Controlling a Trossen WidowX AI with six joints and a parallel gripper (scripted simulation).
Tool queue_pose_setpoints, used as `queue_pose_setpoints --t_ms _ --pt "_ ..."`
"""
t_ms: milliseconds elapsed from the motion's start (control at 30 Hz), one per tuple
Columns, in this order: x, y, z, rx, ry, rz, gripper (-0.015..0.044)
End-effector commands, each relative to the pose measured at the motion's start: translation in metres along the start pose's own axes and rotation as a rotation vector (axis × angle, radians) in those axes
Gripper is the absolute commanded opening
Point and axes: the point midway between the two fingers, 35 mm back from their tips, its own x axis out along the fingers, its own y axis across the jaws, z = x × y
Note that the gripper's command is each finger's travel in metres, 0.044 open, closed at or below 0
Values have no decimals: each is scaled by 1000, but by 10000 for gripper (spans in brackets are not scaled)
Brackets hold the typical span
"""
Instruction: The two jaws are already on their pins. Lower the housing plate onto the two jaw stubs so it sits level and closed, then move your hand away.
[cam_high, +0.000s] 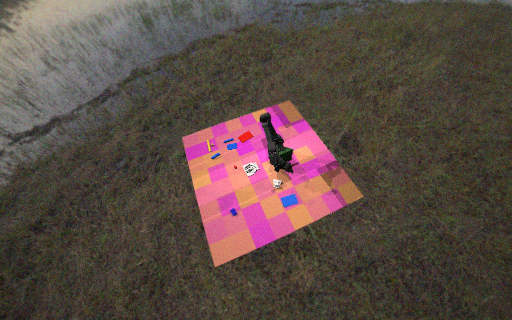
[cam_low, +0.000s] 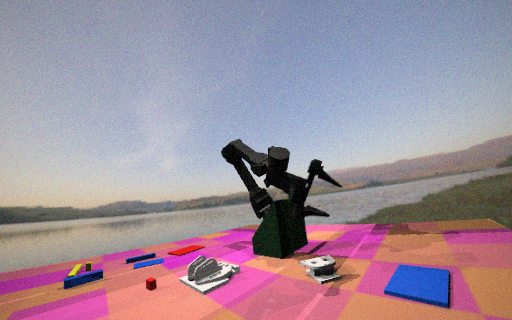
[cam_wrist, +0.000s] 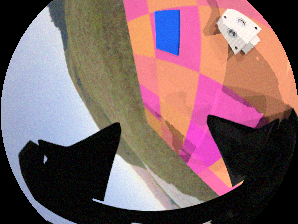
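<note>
I hold my gripper (cam_high: 283, 169) (cam_low: 335, 201) (cam_wrist: 165, 123) wide, with nothing between my fingers, raised above the patchwork surface (cam_high: 225, 240) (cam_low: 270, 300) (cam_wrist: 180, 75). As the exterior view has it, my tips point to the right. Nearer than me sits a small white piece (cam_high: 277, 184) (cam_low: 321, 269) (cam_wrist: 239, 30) with a flat, holed top, which I take for the housing plate, though I can't be sure; I'm not touching it. Left of it, well apart, a white base with upright grey-white parts (cam_high: 251, 169) (cam_low: 207, 275) rests on the surface. A blue slab (cam_high: 289, 200) (cam_low: 420, 284) (cam_wrist: 167, 32) lies flat at the near right, a red cube (cam_high: 235, 167) (cam_low: 151, 283) at the left, and a red slab (cam_high: 245, 136) (cam_low: 186, 250) farther back on the left.
</note>
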Motion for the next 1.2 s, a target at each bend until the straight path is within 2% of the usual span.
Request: queue_pose_setpoints --t_ms 0,1167 --pt "3 -2 7 -34 -14 -56 440" --pt "6 -22 57 -367 -31 -587 440"
